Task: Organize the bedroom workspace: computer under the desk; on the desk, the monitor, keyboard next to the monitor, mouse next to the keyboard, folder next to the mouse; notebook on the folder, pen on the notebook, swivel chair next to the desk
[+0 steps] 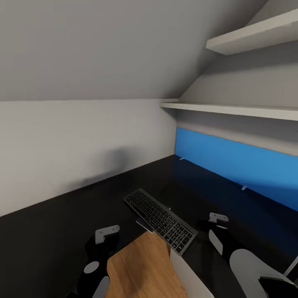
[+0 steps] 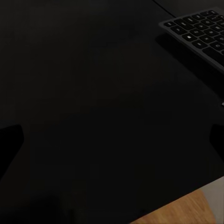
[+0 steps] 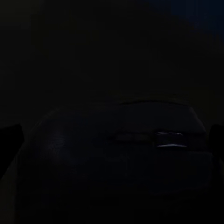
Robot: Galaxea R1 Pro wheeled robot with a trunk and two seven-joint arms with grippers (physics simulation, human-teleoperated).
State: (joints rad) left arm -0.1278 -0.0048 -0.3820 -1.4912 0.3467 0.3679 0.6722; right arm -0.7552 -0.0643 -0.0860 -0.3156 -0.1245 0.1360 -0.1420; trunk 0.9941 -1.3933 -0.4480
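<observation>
The glossy black desk (image 1: 62,231) spreads across the head view, and the keyboard (image 1: 160,220) lies on it at an angle near the front edge. My left gripper (image 1: 105,240) hovers low over bare desk just left of the keyboard, open and empty. In the left wrist view the left gripper (image 2: 112,140) faces the desk, with a corner of the keyboard (image 2: 198,32) beside it. My right gripper (image 1: 215,221) hangs right of the keyboard. The right wrist view is very dark: the right gripper (image 3: 112,135) stands open with the black mouse (image 3: 116,154) close between its spread fingers.
A blue wall panel (image 1: 236,163) backs the desk on the right, with two white shelves (image 1: 231,109) above it and a sloped ceiling overhead. Wood floor (image 1: 140,269) and the light grey computer (image 1: 190,279) show past the desk's front edge. A thin grey corner (image 1: 143,226) pokes out under the keyboard.
</observation>
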